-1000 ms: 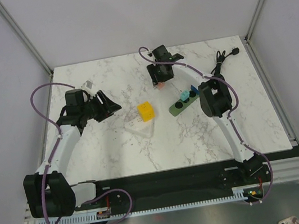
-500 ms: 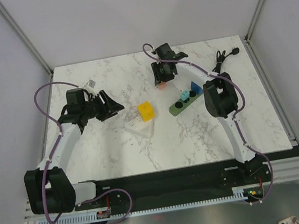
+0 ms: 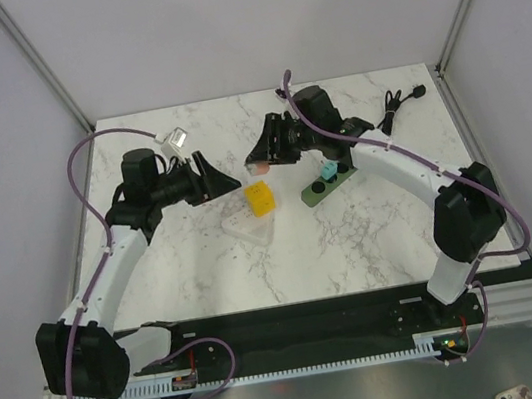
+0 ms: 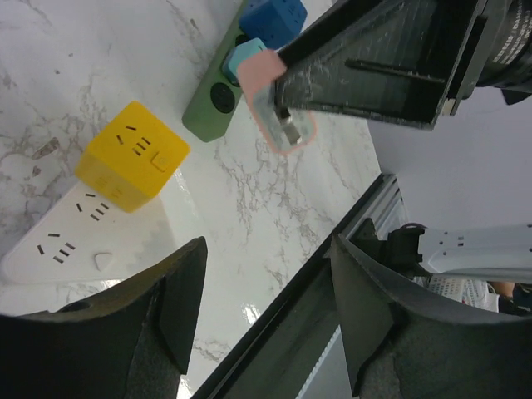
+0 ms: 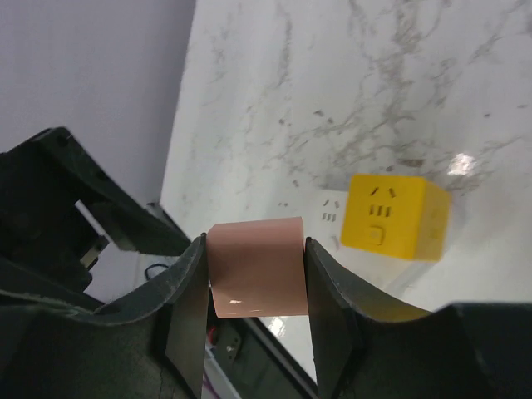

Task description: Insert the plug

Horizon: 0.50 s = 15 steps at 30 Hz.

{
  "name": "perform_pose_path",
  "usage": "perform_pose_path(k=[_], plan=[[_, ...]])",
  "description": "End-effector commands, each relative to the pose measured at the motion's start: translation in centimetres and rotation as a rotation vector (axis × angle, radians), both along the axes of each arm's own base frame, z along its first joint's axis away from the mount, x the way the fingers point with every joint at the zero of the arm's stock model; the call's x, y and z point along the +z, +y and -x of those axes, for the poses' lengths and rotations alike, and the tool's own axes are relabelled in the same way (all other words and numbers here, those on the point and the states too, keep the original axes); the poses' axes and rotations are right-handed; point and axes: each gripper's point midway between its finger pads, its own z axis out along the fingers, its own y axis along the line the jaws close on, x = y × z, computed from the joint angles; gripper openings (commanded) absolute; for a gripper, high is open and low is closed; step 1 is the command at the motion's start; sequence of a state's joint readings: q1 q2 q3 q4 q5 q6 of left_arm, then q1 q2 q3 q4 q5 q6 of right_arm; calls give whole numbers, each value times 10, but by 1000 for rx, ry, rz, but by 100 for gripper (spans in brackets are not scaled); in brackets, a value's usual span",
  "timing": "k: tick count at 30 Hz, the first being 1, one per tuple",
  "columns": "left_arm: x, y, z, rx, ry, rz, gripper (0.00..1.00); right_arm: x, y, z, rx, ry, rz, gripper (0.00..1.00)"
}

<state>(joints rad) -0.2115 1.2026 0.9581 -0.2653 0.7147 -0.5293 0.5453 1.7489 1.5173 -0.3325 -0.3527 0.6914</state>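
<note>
Plug (image 5: 256, 266), pink, sits clamped in the right pincer (image 3: 265, 159), held in the air over the desk (image 3: 373, 233) near the yellow cube socket (image 3: 260, 198). Left pincer (image 4: 270, 278) stands wide and empty, facing it.

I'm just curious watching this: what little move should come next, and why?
Probably the left end effector should ease forward to the pink plug. Its fingers are open and aimed at the plug, which the right end effector holds up off the table, so a handover looks likely.
</note>
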Motion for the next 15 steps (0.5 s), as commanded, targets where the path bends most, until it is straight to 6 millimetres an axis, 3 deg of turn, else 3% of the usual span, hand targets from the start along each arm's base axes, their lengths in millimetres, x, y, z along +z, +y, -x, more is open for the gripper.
perform_pose_path(k=[1, 5, 8, 15], plan=[[46, -10, 10, -106, -164, 70, 68, 56, 23, 26, 95, -25, -276, 0], [56, -8, 12, -140, -356, 45, 67, 77, 19, 50, 111, 35, -378, 0], [63, -11, 16, -199, -446, 42, 76, 91, 24, 63, 151, 82, -446, 0], [73, -25, 29, -307, -574, 13, 82, 141, 24, 93, 268, 82, -667, 0]])
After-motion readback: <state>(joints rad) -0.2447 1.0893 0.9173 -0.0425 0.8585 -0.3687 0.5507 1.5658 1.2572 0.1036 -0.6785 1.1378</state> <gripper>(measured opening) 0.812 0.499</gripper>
